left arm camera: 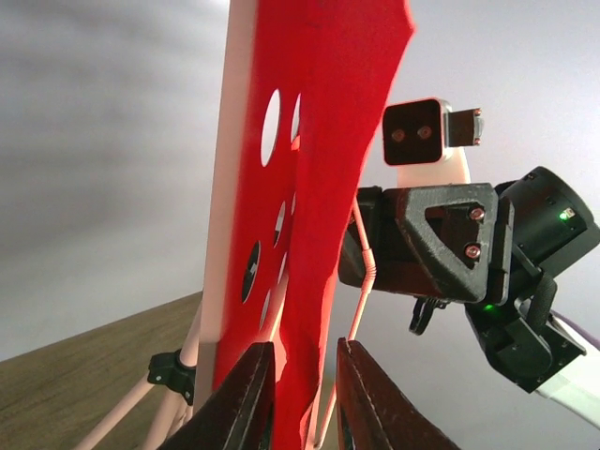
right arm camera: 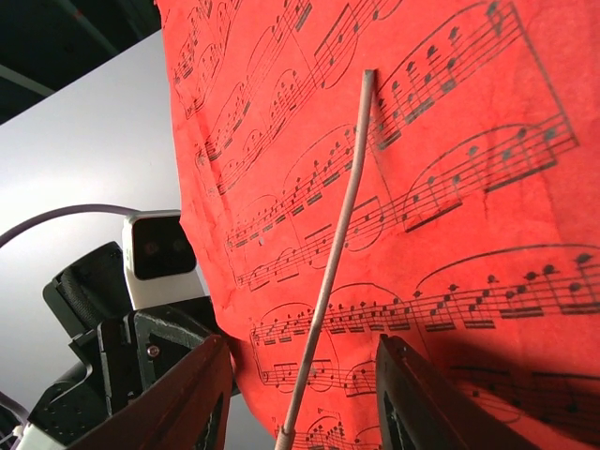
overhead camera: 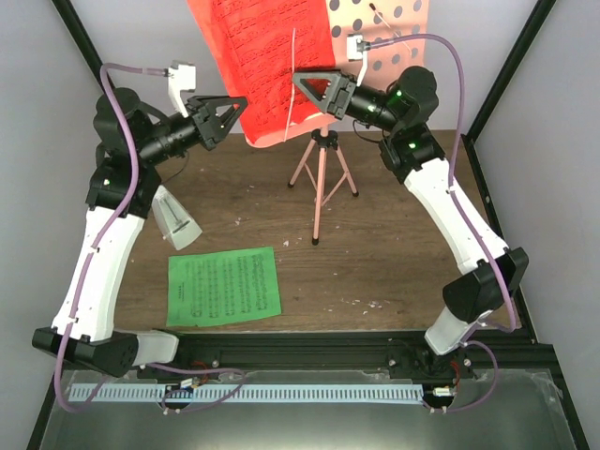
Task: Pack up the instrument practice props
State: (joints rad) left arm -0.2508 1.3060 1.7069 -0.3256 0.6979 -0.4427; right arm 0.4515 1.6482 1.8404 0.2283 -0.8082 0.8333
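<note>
The pink music stand (overhead camera: pixel 321 178) is upright at mid-table, its hole-dotted desk (overhead camera: pixel 394 19) at the top edge. A red sheet-music page (overhead camera: pixel 262 56) lies against the desk behind a thin pink wire holder (overhead camera: pixel 292 80). My left gripper (overhead camera: pixel 239 105) is at the page's lower left corner. In the left wrist view its jaws (left arm camera: pixel 305 347) stand narrowly open around the red page's edge (left arm camera: pixel 328 141). My right gripper (right arm camera: pixel 302 342) is open, straddling the wire (right arm camera: pixel 337 244) in front of the page (right arm camera: pixel 450 187). A green page (overhead camera: pixel 223 286) lies flat at front left. The white metronome (overhead camera: pixel 176 220) stands behind it.
Black frame posts (overhead camera: pixel 506 75) and grey walls enclose the wooden table (overhead camera: pixel 394 244). A black rail (overhead camera: pixel 309 352) runs along the near edge between the arm bases. The two grippers (overhead camera: pixel 302 84) face each other closely across the page.
</note>
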